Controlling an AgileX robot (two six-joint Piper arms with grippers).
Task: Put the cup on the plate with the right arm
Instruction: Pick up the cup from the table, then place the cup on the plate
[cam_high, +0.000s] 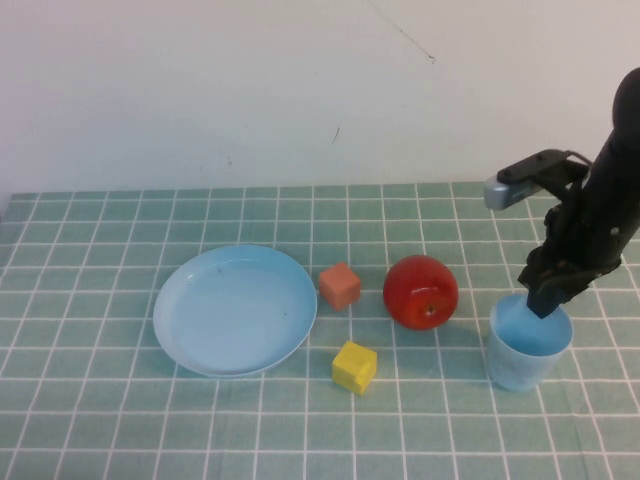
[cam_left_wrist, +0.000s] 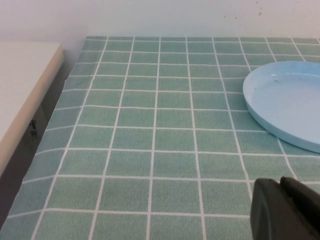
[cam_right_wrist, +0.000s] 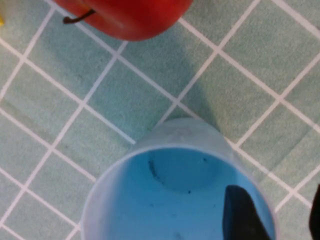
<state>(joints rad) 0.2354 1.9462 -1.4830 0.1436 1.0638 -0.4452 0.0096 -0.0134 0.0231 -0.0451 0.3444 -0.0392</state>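
Note:
The light blue cup (cam_high: 517, 362) stands upright at the right of the table, right of a red apple (cam_high: 421, 291). My right gripper (cam_high: 548, 298) is open and straddles the cup's far right rim. In the right wrist view (cam_right_wrist: 276, 212) one finger (cam_right_wrist: 239, 215) is inside the cup (cam_right_wrist: 165, 190) and the other is outside the wall. The jaws are apart and do not press the wall. The light blue plate (cam_high: 235, 310) lies empty at the left centre. My left gripper (cam_left_wrist: 279, 184) is shut and empty, held well above the cloth, away from the plate; it is out of the high view.
An orange cube (cam_high: 340, 286) sits between plate and apple, and a yellow cube (cam_high: 354, 367) lies in front of it. The apple (cam_right_wrist: 130, 17) is close beside the cup. A green checked cloth covers the table; its left edge drops beside a white surface (cam_left_wrist: 20, 90).

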